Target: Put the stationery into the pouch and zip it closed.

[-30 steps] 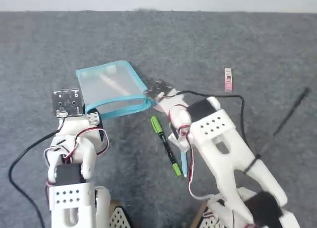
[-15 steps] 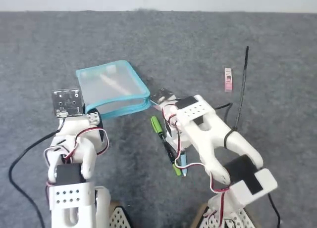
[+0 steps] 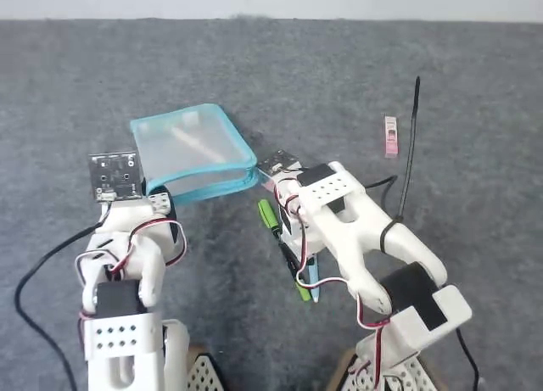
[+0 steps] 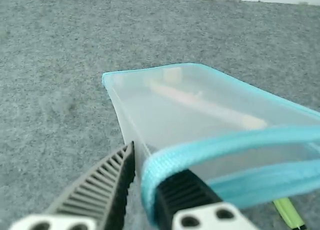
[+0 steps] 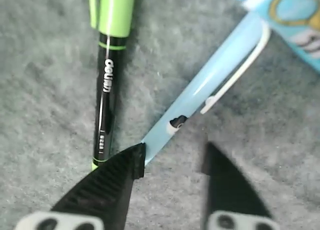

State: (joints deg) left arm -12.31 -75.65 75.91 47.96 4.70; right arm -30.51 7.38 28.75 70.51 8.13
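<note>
**Pouch open, most stationery not yet inside**

One teal-edged pouch (image 3: pixel 191 153) lies unzipped on the grey mat (image 3: pixel 85 77). The left gripper (image 4: pixel 145 170) is clamped on its zip edge, and one pale stick (image 4: pixel 200 103) is inside. Two pens lie just beside it, one green-and-black pen (image 3: pixel 270 217) and one blue pen (image 5: pixel 200 90). The right gripper (image 5: pixel 175 149) is down with jaws spread at the blue. One small pink item (image 3: pixel 390 135) sits well apart. Loading and zipping appear still to do.

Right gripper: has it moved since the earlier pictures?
Yes. The right gripper moved down to the mat, now at the blue pen.
</note>
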